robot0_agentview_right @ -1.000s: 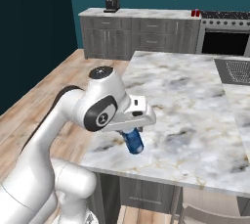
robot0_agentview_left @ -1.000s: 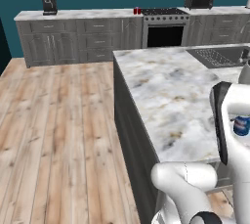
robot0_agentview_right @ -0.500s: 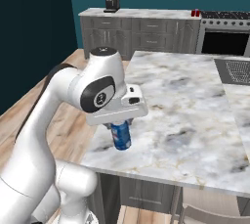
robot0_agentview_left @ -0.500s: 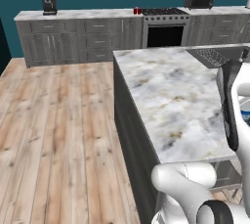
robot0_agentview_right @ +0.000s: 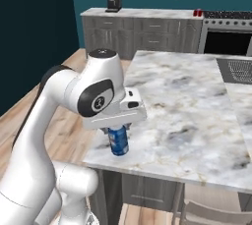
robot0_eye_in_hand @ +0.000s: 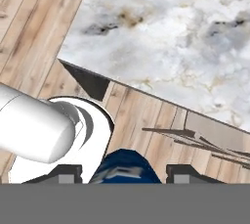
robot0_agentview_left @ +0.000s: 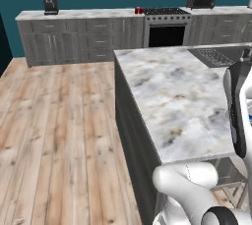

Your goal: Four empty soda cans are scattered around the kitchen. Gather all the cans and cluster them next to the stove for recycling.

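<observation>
Blue soda can [robot0_agentview_right: 118,140], long axis upright, clamped between the gripper [robot0_agentview_right: 117,131] fingers and hanging over the floor just short of the marble island [robot0_agentview_right: 197,96]; stove [robot0_agentview_right: 227,35] far ahead to the right, red cans [robot0_agentview_right: 197,13] beside it.

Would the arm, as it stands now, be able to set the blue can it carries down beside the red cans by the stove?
Probably not. The hand holds the blue can over the floor just short of the island, while the red cans stand on the far counter, across open floor; the base would likely need to drive closer first.
</observation>
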Robot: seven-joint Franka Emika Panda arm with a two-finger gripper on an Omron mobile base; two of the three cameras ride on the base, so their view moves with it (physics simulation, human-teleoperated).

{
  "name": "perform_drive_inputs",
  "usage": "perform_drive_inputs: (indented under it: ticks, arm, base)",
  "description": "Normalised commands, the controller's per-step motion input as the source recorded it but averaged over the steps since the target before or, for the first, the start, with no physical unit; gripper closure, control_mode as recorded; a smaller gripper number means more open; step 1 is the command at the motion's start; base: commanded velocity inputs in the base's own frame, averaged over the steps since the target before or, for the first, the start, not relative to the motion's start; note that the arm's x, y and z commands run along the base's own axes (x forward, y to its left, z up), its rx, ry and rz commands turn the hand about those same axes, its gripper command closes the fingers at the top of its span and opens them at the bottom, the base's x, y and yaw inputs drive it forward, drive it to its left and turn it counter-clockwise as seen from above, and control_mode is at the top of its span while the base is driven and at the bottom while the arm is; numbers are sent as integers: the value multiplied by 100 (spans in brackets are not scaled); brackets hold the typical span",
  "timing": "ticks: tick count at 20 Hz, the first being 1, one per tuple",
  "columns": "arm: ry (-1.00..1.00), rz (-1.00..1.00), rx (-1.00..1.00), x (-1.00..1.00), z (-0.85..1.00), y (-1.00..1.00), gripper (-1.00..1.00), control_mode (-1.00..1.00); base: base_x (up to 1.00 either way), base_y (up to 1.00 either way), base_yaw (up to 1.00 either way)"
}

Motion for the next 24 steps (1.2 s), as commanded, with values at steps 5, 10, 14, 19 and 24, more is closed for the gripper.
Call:
perform_drive_inputs:
  ticks: [5,10,14,19,24]
  arm:
    - [0,0,0,0,0,0,100,100]
    - [0,0,0,0,0,0,100,100]
    - [0,0,0,0,0,0,100,100]
    - [0,0,0,0,0,0,100,100]
    - [0,0,0,0,0,0,100,100]
  base:
    - [-60,62,2]
    - [-31,100,0]
    - [-13,100,-3]
    - [-1,100,-3]
    - [1,100,-3]
